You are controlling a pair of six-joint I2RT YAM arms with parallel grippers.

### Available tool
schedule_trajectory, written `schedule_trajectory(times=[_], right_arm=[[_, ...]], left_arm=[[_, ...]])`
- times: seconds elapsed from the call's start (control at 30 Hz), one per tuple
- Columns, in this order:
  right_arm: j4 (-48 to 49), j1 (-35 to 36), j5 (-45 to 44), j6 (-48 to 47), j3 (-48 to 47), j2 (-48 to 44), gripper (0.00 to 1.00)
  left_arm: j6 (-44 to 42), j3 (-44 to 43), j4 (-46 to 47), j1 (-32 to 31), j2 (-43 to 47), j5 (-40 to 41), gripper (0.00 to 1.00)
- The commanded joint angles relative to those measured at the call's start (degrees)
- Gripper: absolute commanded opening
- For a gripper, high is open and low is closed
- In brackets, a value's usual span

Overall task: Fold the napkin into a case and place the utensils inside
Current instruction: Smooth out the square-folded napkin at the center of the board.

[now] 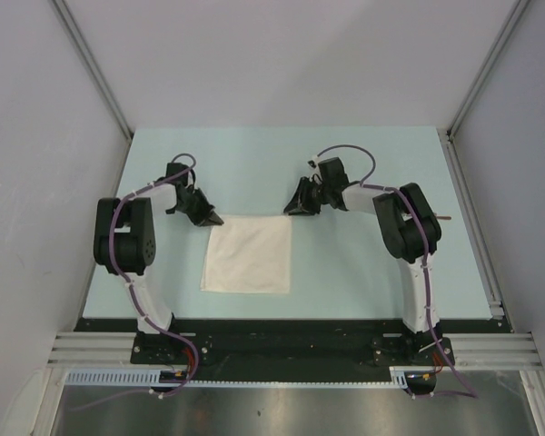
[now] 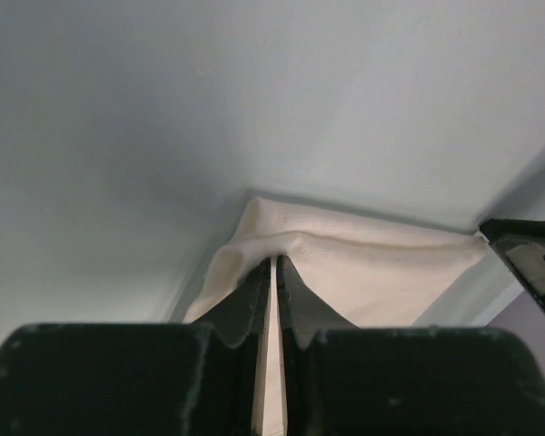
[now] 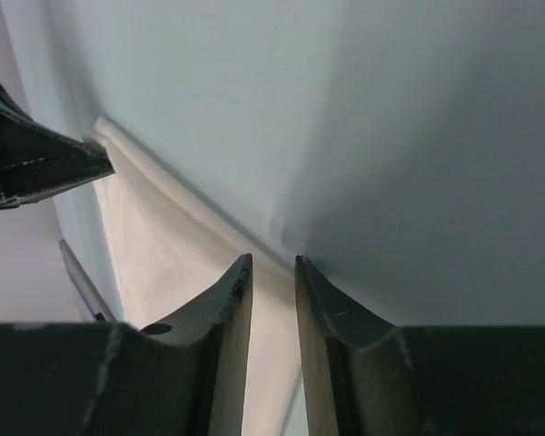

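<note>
The white napkin [image 1: 247, 254] lies flat as a square on the pale table, between the two arms. My left gripper [image 1: 215, 220] is at its far left corner and is shut on it. In the left wrist view the cloth [image 2: 363, 272] bunches up at the fingertips. My right gripper [image 1: 292, 211] is at the far right corner, jaws a little apart, straddling the napkin's edge [image 3: 163, 245] without pinching it. A small brown tip [image 1: 447, 217] pokes out beside the right arm's elbow. It may be the spoon, mostly hidden. No folded case shows.
Grey walls close in the table on the left, right and back. A metal rail [image 1: 472, 227] runs along the table's right edge. The arm bases stand on a black strip [image 1: 282, 331] at the near edge.
</note>
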State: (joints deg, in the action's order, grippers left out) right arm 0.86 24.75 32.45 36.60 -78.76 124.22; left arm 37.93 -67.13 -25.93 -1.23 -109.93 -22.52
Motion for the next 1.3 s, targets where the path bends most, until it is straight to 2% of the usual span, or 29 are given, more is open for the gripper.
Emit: schedule_trajectory(times=[0.0, 0.1, 0.2, 0.23, 0.27, 0.3, 0.33, 0.43, 0.57, 0.73, 0.83, 0.9, 1.03, 1.2, 1.27], right_arm=[[-0.69, -2.07, -3.17, -4.78, -2.88, 1.81, 0.31], [-7.26, -2.95, -5.62, -6.89, -5.17, 0.06, 0.31], [-13.85, -2.78, -10.99, -9.34, -5.0, -5.12, 0.33], [-17.09, -2.61, -11.87, -9.53, -4.65, -6.44, 0.35], [-18.25, -1.73, -13.1, -9.7, -3.78, -9.58, 0.4], [-19.22, -1.03, -13.46, -9.36, -1.42, -11.01, 0.44], [-20.19, -0.15, -13.81, -9.27, 0.52, -12.76, 0.54], [-19.59, 4.15, -15.13, -5.94, 9.83, -19.35, 0.66], [-14.41, 10.48, -14.07, 0.91, 21.43, -26.39, 0.71], [-7.99, 18.57, -14.78, 10.4, 30.06, -30.62, 0.7], [-10.35, 21.73, -17.85, 11.39, 30.25, -30.01, 0.66], [-9.49, 22.88, -16.81, 11.91, 30.95, -29.04, 0.64], [-8.95, 25.42, -15.04, 13.32, 31.21, -26.49, 0.53], [-12.37, 26.66, -19.17, 13.59, 32.35, -28.16, 0.48], [-13.78, 25.53, -21.19, 13.06, 33.05, -29.12, 0.34]], left_arm=[[-1.55, -0.37, 2.02, -0.43, 3.56, 3.09, 0.12], [-2.77, 0.07, 1.07, -0.61, 7.78, 4.06, 0.16], [-4.88, 0.51, -0.78, -0.61, 15.08, 6.78, 0.25], [-5.41, 0.86, -1.39, -0.61, 19.18, 7.4, 0.29], [-5.59, 1.91, -1.49, -0.61, 21.31, 7.32, 0.31], [-5.5, 2.88, -1.4, -0.78, 23.42, 7.06, 0.32], [-5.33, 3.93, -0.62, -1.05, 27.8, 6.45, 0.36], [-6.02, 8.24, -0.08, -2.63, 32.75, 4.16, 0.42], [-7.96, 12.01, -2.8, -6.05, 37.85, 3.97, 0.42], [-7.88, 14.31, -3.42, -8.34, 41.55, 3.28, 0.42], [-8.14, 12.83, -4.12, -8.43, 42.17, 3.1, 0.42], [-8.49, 11.68, -4.91, -8.52, 41.9, 2.92, 0.42], [-8.67, 9.13, -5.71, -8.52, 41.29, 2.4, 0.42], [-9.72, 7.63, -6.06, -8.52, 40.32, 2.13, 0.42], [-9.98, 7.19, -5.71, -8.61, 39.09, 1.87, 0.42]])
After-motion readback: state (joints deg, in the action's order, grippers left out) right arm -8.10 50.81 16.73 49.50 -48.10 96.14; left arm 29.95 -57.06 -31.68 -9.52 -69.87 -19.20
